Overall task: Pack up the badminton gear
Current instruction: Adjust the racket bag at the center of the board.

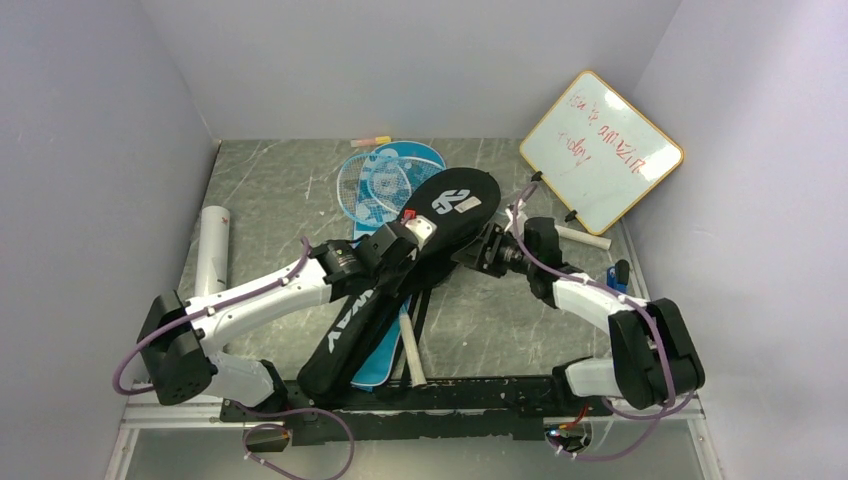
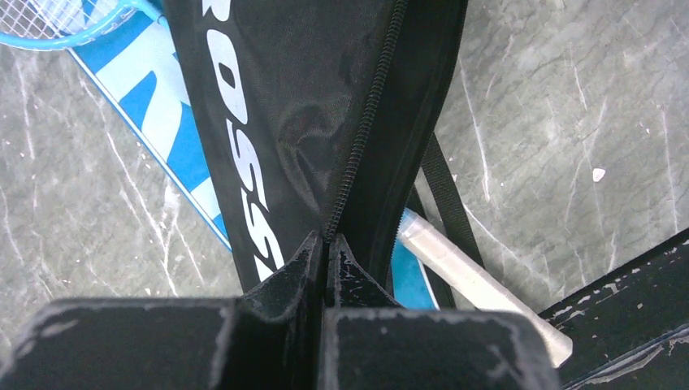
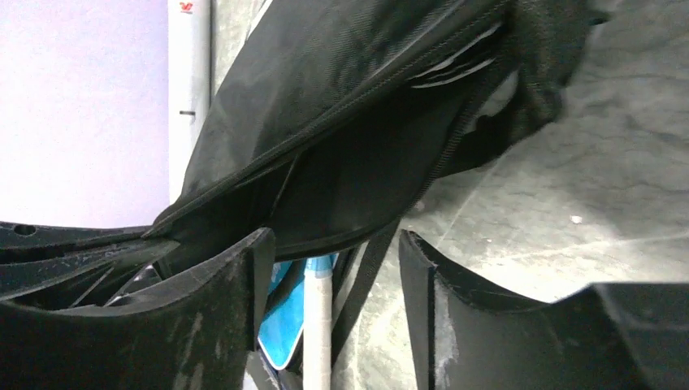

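The black bag (image 1: 400,280) with white lettering lies slanted across the blue bag (image 1: 375,370). A light-blue racket (image 1: 372,185) rests on the blue bag's far end. My left gripper (image 1: 398,243) is shut on the black bag's zipper seam (image 2: 345,187), fingertips pressed together (image 2: 327,244). My right gripper (image 1: 480,245) is open at the bag's right edge; in its wrist view the gaping black bag (image 3: 349,122) hangs just beyond the spread fingers (image 3: 244,276). A white-wrapped handle (image 1: 410,350) sticks out below the bags; its frame shows beyond the black bag. No shuttlecocks show.
A long white tube (image 1: 212,250) lies at the left. The orange-rimmed whiteboard (image 1: 600,150) leans at the back right, a white stick (image 1: 585,237) at its foot. Pens (image 1: 370,141) lie by the back wall. Black straps (image 2: 447,195) trail from the bag. A black rail (image 1: 450,390) runs along the near edge.
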Tool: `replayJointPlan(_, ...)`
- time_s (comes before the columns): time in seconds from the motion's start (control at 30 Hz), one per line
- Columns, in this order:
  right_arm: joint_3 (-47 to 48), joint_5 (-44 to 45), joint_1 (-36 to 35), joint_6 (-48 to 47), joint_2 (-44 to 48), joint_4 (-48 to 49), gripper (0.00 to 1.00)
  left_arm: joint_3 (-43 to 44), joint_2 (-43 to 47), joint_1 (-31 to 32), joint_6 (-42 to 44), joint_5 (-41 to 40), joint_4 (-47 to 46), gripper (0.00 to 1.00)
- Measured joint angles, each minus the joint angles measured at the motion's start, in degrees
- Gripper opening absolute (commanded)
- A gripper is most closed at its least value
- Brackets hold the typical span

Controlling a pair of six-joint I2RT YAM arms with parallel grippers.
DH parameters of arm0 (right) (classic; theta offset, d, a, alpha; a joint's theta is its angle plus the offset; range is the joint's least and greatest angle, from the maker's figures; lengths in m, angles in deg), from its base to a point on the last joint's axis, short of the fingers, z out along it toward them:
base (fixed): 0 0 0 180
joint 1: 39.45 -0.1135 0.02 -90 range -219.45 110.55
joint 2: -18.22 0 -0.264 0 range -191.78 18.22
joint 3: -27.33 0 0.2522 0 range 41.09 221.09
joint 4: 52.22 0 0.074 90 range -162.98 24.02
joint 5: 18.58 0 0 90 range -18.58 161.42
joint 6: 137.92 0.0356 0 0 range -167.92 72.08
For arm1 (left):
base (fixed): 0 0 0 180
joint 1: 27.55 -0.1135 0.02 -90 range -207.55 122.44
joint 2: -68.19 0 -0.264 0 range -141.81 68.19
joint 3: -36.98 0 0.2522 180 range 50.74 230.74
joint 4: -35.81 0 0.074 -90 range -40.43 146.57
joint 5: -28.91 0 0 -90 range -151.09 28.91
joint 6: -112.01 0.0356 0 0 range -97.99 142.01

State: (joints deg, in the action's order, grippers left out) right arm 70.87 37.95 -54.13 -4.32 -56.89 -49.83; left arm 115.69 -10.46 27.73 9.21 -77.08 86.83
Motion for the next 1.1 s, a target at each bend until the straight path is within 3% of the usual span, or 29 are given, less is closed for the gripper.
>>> replayJointPlan(0.3, -3.9, 5.5, -5.4, 7.4, -8.5, 10.0, 0.62, -0.8, -0.6, -0.2, -0.2, 2.2, -1.4, 0.05)
replayJointPlan(0.67, -2.1, 9.9, -9.4, 11.6, -17.5, 18.2, 0.46, -1.2, -0.6, -0.2, -0.2, 2.9, -2.3, 0.05)
replayJointPlan(0.77, -0.8, 10.6, -9.7, 12.2, -18.8, 19.3, 0.28, -1.4, -0.6, -0.2, -0.2, 2.9, -2.3, 0.05)
replayJointPlan(0.87, -0.5, 11.1, -9.8, 12.6, -19.1, 20.0, 0.00, -1.4, -0.6, -0.3, -0.2, 2.9, -2.3, 0.05)
replayJointPlan(1.0, -0.5, 11.4, -9.8, 13.8, -18.7, 19.8, 0.00, -1.7, -0.6, -0.5, -0.1, 3.1, -2.6, 0.06)
replayJointPlan(1.1, -0.5, 11.3, -9.8, 14.3, -16.1, 17.7, 0.00, -2.6, -0.5, -0.5, 0.0, 4.1, -3.3, 0.20)
